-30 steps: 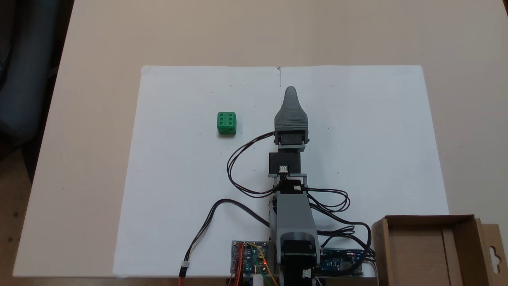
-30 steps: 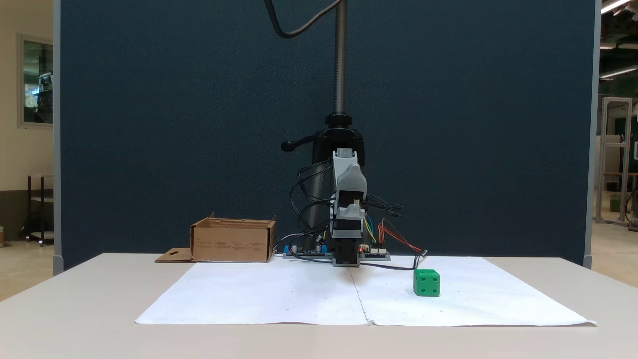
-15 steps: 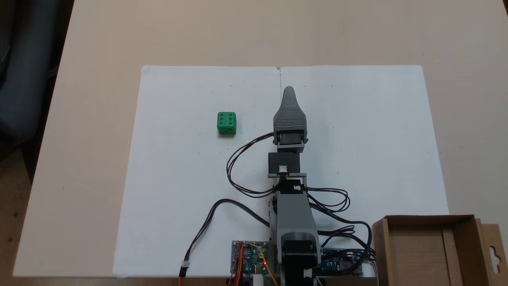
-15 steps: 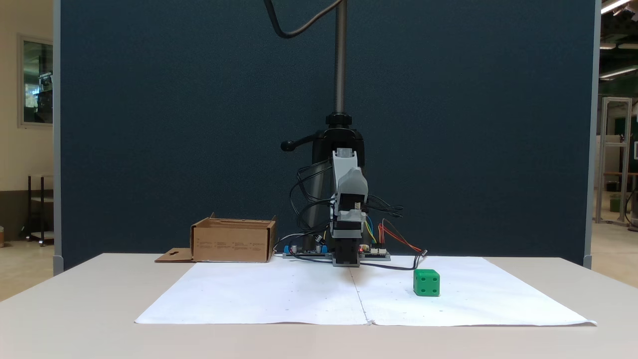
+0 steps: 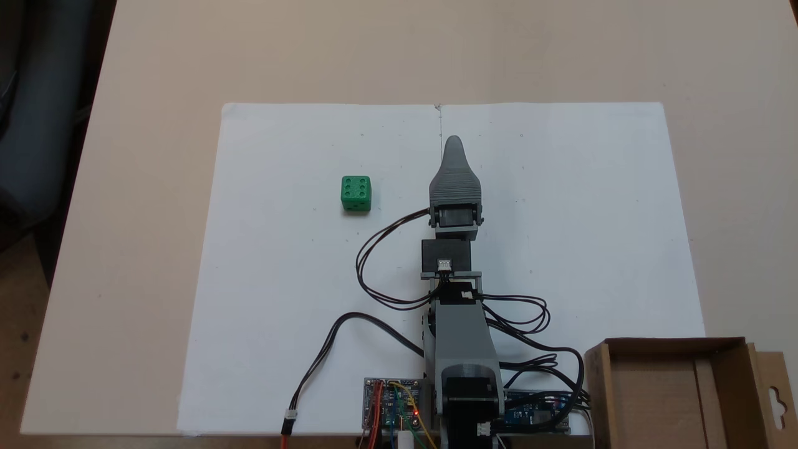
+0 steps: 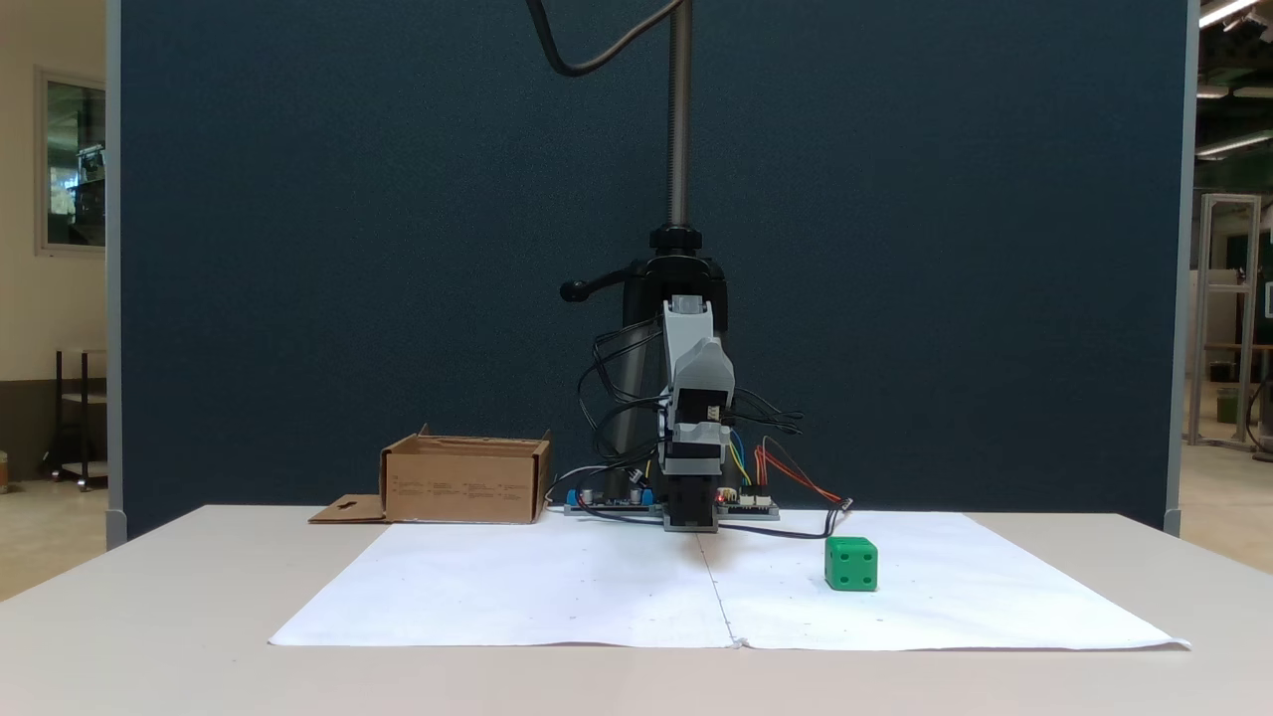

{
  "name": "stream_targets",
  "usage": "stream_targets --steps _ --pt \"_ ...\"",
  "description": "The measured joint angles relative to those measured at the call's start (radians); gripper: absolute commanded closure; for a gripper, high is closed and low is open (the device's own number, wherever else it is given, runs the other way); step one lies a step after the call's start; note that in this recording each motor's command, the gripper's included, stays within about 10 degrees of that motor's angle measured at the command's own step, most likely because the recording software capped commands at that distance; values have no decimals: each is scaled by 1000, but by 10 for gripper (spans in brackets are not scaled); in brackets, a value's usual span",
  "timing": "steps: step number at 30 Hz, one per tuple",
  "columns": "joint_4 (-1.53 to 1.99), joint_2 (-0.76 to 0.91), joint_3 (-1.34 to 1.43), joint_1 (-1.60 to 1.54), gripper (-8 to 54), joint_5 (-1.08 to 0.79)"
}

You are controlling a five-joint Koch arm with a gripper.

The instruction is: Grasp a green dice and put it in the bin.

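Grey arm (image 5: 459, 324) stretched forward, fingers (image 5: 453, 144) raised, well away from green dice (image 5: 356, 193).

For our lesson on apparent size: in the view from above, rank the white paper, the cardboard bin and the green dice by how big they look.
1. white paper
2. bin, partly cut off by the frame
3. green dice

green dice (image 5: 356, 193) (image 6: 850, 564): small bright cube, six pips up, flat on white paper. bin (image 5: 686, 393) (image 6: 465, 481): open brown cardboard box, slotted side flap, well apart.
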Motion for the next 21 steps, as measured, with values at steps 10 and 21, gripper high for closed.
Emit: stream_targets --steps 10,21 --pt "0 0 0 0 21 0" --pt "18 0 0 0 21 0"
